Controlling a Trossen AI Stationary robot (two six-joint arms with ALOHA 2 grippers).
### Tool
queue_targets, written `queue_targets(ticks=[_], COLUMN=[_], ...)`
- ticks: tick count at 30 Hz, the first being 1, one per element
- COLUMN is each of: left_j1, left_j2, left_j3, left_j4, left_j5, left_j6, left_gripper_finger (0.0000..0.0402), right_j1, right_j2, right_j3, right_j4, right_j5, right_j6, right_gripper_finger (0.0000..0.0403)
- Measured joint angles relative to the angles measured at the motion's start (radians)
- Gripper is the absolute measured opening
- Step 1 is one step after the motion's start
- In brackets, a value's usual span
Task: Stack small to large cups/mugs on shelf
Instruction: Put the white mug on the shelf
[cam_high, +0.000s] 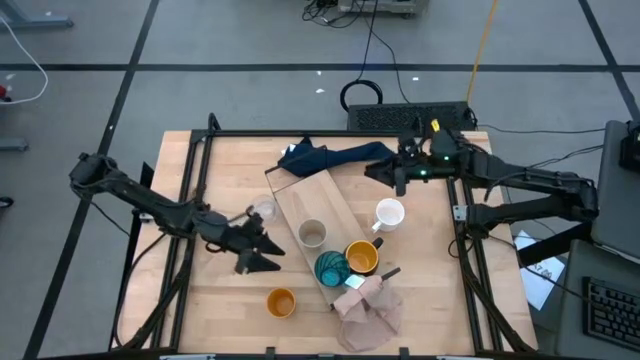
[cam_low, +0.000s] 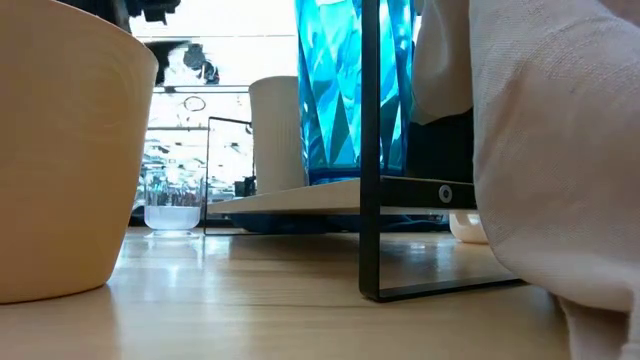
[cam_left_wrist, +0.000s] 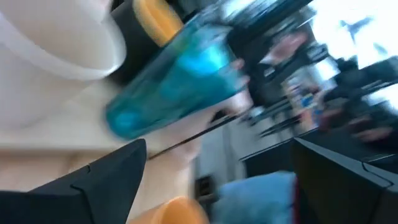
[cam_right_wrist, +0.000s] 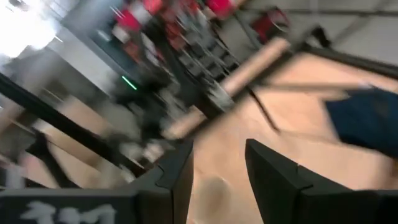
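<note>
Three cups sat on the shelf; three waited on the tabletop.

The beige-grey cup, teal cup and mustard-yellow mug stood on the shelf. The left claw, spread and empty, hung between clear glass and orange cup, probably choosing one next. The right claw, partly open, waited beyond the white mug.

My table carries the shelf lying slantwise, a blue cloth at its far end and a pink cloth at its near end. On the shelf stand the beige cup, teal cup and yellow mug. Straight on the table sit the glass, orange cup and white mug.
</note>
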Motion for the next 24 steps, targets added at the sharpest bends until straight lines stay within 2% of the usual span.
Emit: queue_targets(ticks=[5,14,20,24], left_j1=[0.000,0.026,0.028,0.019], left_j2=[-0.043,-0.053,-0.053,-0.053], left_j3=[0.001,0.001,0.001,0.001], left_j4=[0.093,0.108,0.142,0.143], left_j5=[-0.051,-0.083,-0.079,-0.075], left_j6=[-0.053,-0.161,-0.170,-0.167], left_gripper_finger=[0.0392,0.0392,0.0392,0.0392], right_j1=[-0.025,-0.080,-0.094,-0.094], right_j2=[0.001,0.014,0.063,0.109], right_j3=[-0.011,-0.010,-0.010,-0.010], right_j4=[-0.223,-0.449,-0.600,-0.700], right_j5=[0.016,0.181,0.173,0.116], right_j6=[-0.159,-0.376,-0.405,-0.395], right_gripper_finger=[0.0137,0.0137,0.0137,0.0137])
